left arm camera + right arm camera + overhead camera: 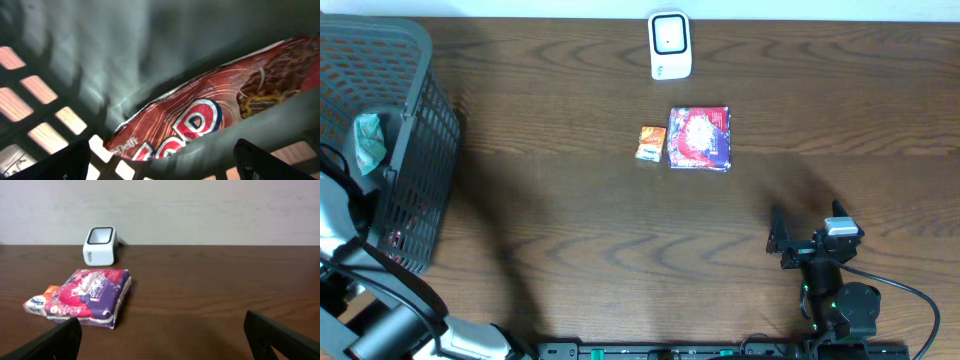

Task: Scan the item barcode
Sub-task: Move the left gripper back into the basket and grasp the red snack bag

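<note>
Over at the left edge of the overhead view, the left arm is down inside the grey mesh basket (420, 60). Its wrist camera shows the left gripper (162, 147) spread wide, one dark finger in each lower corner of the frame and neither touching anything. Just beyond them a red packet (200, 120) with big white and blue lettering lies slanted against the basket's grid wall (50, 102), and a grey band crosses in front of its lower edge. From overhead, a teal packet (368, 140) also shows in the basket.

The white scanner (670, 45) stands at the top centre of the table (620, 250), with its dark window facing up. Below it, near the middle of the frame, a purple and red packet (700, 138) lies flat, and a small orange packet (650, 143) sits just beside its left edge.

The right gripper (807, 222) is in the lower right of the overhead view, well apart from both packets. It is wide open and holds nothing; in its own camera it faces the purple and red packet (95, 295) and the scanner (100, 245)
</note>
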`<state>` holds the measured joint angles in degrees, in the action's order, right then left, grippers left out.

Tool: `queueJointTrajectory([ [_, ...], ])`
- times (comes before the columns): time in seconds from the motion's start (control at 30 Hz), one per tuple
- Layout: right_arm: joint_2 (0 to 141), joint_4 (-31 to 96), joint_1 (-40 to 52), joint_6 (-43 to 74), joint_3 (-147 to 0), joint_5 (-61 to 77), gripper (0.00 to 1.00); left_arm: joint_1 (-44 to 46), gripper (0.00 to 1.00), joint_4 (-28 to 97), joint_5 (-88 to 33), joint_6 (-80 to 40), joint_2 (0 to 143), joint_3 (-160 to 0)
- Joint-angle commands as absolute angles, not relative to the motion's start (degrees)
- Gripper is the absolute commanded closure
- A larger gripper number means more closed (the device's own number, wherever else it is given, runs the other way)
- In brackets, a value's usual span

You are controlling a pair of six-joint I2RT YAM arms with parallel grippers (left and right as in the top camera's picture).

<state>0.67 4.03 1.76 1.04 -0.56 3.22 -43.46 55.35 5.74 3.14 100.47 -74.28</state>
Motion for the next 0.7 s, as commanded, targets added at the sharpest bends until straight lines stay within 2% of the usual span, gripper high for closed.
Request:
queueJointTrajectory([
  [0.0,0.3,4.1,1.3,1.8,-0.3,3.6,0.01,-43.7,0.09,55.2,5.2,4.4,102.9,-73.3],
  [0.3,0.3,4.1,1.3,1.9,-0.3,3.6,0.01,-43.7,0.11,51.7,5.2,4.4,106.9,-73.3],
  [0.4,0.3,4.1,1.3,1.8,-0.3,3.6,0.01,-43.7,0.18,50.9,5.1,4.4,108.7,-73.3],
  [0.47,0.3,4.1,1.3,1.8,-0.3,3.6,0.01,-43.7,0.32,50.7,5.1,4.4,109.5,-73.3],
  [0.5,0.3,4.1,1.3,1.8,-0.3,3.6,0.01,-43.7,0.44,50.7,5.1,4.4,109.8,-73.3],
  [0.57,0.3,4.1,1.3,1.8,-0.3,3.6,0.01,-43.7,0.63,50.5,5.1,4.4,110.0,-73.3],
  [0.63,0.3,4.1,1.3,1.8,-0.3,3.6,0.01,-43.7,0.81,50.4,5.2,4.4,109.9,-73.4],
  [0.67,0.3,4.1,1.3,1.8,-0.3,3.6,0.01,-43.7,0.87,50.5,5.2,4.4,109.7,-73.5],
])
